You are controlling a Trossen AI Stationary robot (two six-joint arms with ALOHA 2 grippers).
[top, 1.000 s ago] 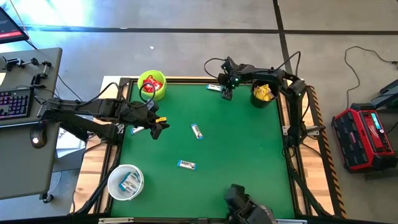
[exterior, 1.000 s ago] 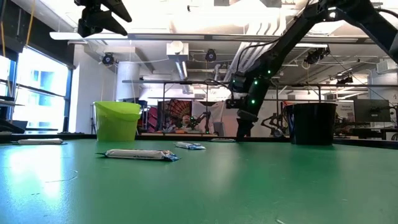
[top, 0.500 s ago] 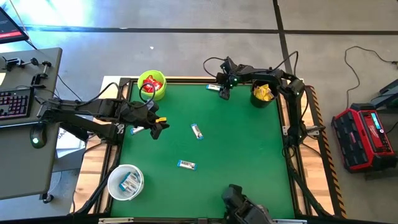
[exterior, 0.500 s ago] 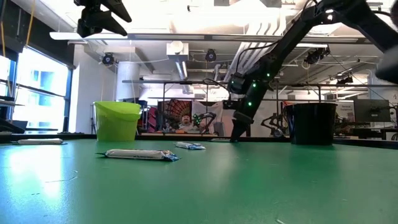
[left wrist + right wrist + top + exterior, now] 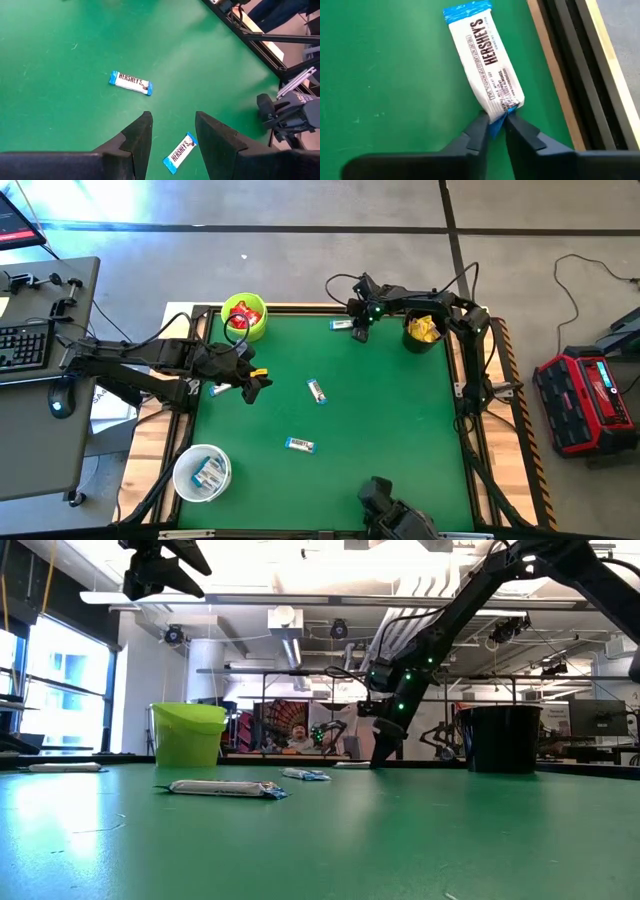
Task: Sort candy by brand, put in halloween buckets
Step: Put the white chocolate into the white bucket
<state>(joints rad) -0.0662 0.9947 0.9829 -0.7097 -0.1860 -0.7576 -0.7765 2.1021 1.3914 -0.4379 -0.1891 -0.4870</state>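
Green felt covers my tabletop [image 5: 400, 440]. At its left side my left pincer [image 5: 172, 131] hangs partly open and waiting above two loose bars. Near the far edge my right pincer [image 5: 494, 129] is pinched on the blue end of a white-and-blue bar [image 5: 486, 62], which lies flat, stretching away from my fingertips. I should lift slowly, or that thin corner could slip, then carry it to the white bucket [image 5: 202, 472].

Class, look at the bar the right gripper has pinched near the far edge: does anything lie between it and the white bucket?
Two loose bars lie on the mat roughly between the pinched bar, held by the right gripper, and the white bucket; both lie flat.
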